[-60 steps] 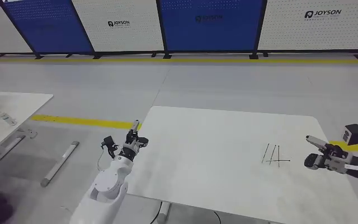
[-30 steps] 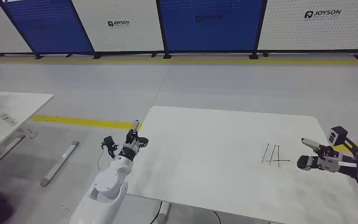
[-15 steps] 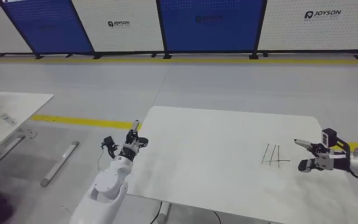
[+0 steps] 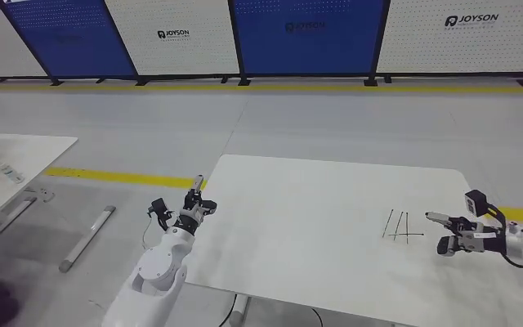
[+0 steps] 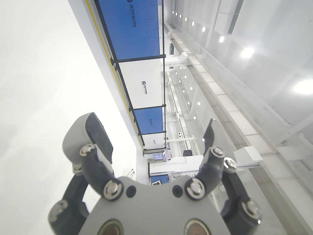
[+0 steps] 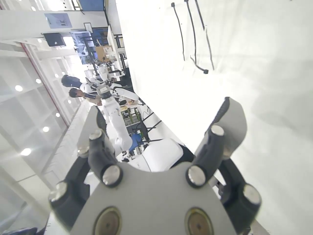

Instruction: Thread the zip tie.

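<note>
Toward the right edge of the white table point(image 4: 310, 212), whose top is smooth and matte with rounded corners, lie the zip ties point(image 4: 400, 227): four thin black plastic strips, each ending in a small square head. In the right wrist view the zip ties point(image 6: 193, 32) show three long strips lying side by side, slightly bowed, with a shorter, curved fourth one crossing their tail ends. The right gripper point(image 4: 435, 230) sits just beside them on the side of the right edge, apart from the strips, its jaws spread wide. Seen from its own wrist, the right gripper point(image 6: 161, 106) has curved grey metal fingers with dark ribbed pads, bolted to black links by round silver screws. The left gripper point(image 4: 198, 190) is at the table's left edge, near the far left corner and well apart from the ties. From its wrist, the left gripper point(image 5: 150, 121) also has its jaws spread, the black pads finely ridged.
</note>
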### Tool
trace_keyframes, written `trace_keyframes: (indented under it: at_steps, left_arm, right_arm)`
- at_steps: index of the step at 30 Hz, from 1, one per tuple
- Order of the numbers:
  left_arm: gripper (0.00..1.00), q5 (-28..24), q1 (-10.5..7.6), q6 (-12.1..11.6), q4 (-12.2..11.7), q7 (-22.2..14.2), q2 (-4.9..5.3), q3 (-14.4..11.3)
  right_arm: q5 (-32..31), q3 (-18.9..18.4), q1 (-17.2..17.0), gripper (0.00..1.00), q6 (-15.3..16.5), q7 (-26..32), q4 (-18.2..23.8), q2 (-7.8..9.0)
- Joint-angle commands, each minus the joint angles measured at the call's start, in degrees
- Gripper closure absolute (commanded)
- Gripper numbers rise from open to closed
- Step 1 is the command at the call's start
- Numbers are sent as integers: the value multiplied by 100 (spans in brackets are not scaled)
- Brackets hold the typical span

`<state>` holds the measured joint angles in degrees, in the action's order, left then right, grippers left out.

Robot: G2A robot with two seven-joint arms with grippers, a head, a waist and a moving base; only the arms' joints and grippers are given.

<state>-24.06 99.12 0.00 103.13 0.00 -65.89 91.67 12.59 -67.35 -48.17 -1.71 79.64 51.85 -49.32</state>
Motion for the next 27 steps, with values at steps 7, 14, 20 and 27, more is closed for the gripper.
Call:
trace_keyframes:
  at_steps: [7, 14, 20, 27]
  left_arm:
    - [0, 0, 0, 0, 0, 0, 0, 0]
    - [0, 0, 0, 0, 0, 0, 0, 0]
    - [0, 0, 0, 0, 0, 0, 0, 0]
    - [0, 0, 0, 0, 0, 0, 0, 0]
  right_arm:
    - [-142, 661, 415, 0, 854, 0, -391, -58]
    - [-142, 661, 415, 0, 854, 0, -391, -58]
    - [-243, 743, 325, 0, 1265, -212, -333, -88]
    - [-253, 964, 685, 0, 1544, -100, -826, -226]
